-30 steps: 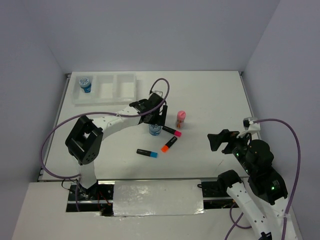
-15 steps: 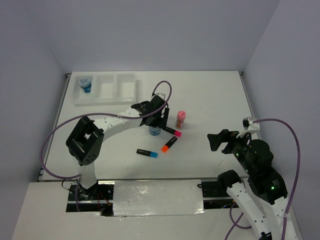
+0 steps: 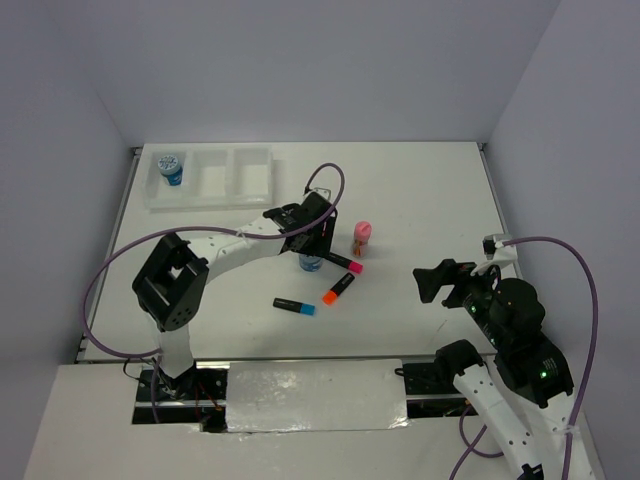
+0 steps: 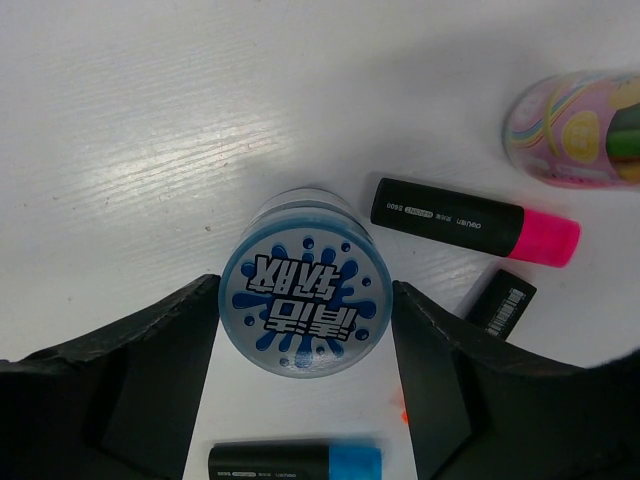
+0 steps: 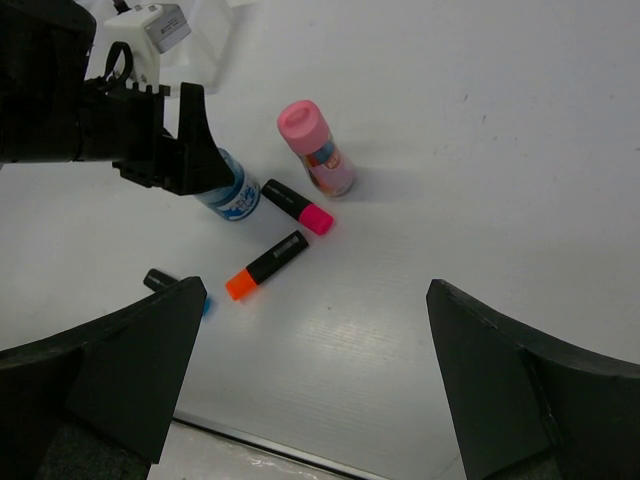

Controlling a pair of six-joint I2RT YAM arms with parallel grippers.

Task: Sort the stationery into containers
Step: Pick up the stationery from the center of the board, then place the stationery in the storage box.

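A blue roll (image 4: 305, 310) with a white patterned top stands on the table, and my left gripper (image 4: 305, 288) is down over it with its open fingers on either side; the top view shows the same (image 3: 312, 252). Beside it lie the pink-capped highlighter (image 4: 475, 222), the orange-capped one (image 3: 338, 288) and the blue-capped one (image 4: 295, 462). The pink-capped bottle (image 3: 363, 236) stands just to the right. The second blue roll (image 3: 171, 167) sits in the left compartment of the translucent tray (image 3: 255, 172). My right gripper (image 5: 315, 288) is open and empty, off to the right.
The tray's middle and right compartments hold nothing visible. The left arm's purple cable (image 3: 335, 190) loops over the table behind the gripper. The table's near edge (image 5: 260, 440) lies just below the right gripper.
My left gripper has shifted slightly right and down over the blue roll, and its fingers now sit on either side of it. The right arm has barely moved.
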